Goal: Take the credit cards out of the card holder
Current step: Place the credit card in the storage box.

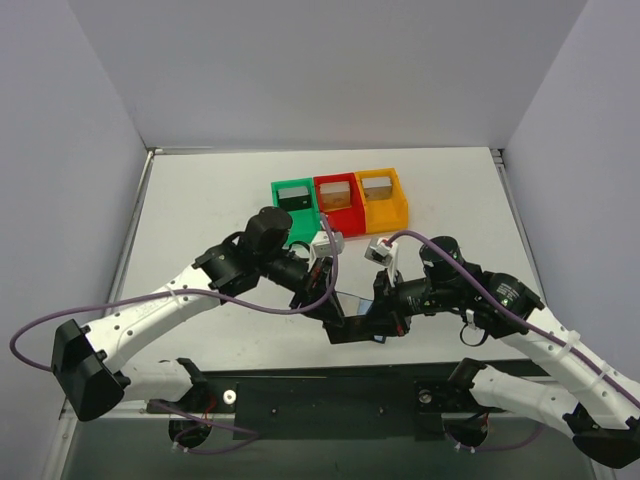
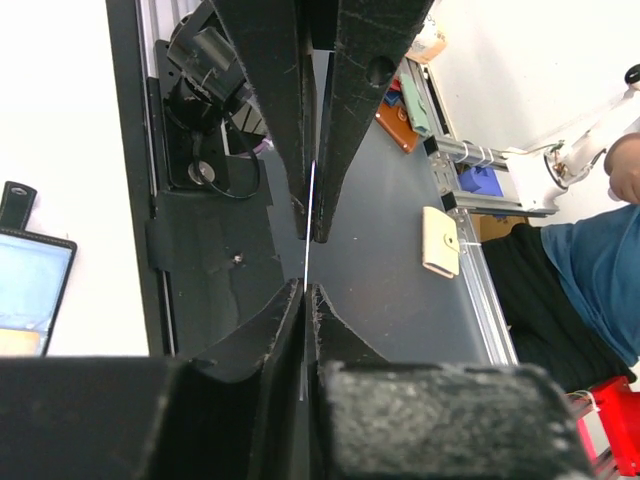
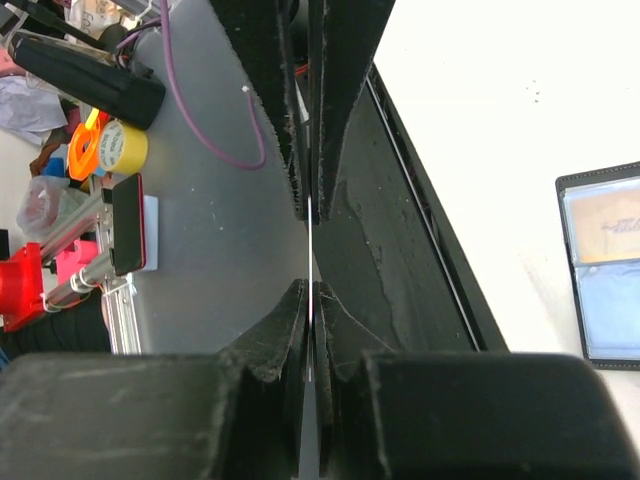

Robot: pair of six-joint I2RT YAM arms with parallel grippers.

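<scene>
**Card** (image 3: 311, 240): one, out of the holder, seen edge-on in the air above the desk's (image 1: 200, 200) near edge.
**Right gripper** (image 3: 311, 295): jaws clamped on the card.
**Left gripper** (image 2: 305, 300): jaws narrow about the card's opposite end; whether they pinch it, I cannot tell.
**Holder** (image 3: 563, 270): lies open and flat on the desk, below the grippers, with an orange card and a blue card in its pockets.
**Progress**: early, by my judgement. One card is freed but not set down, and at least two remain to be drawn.
</scene>
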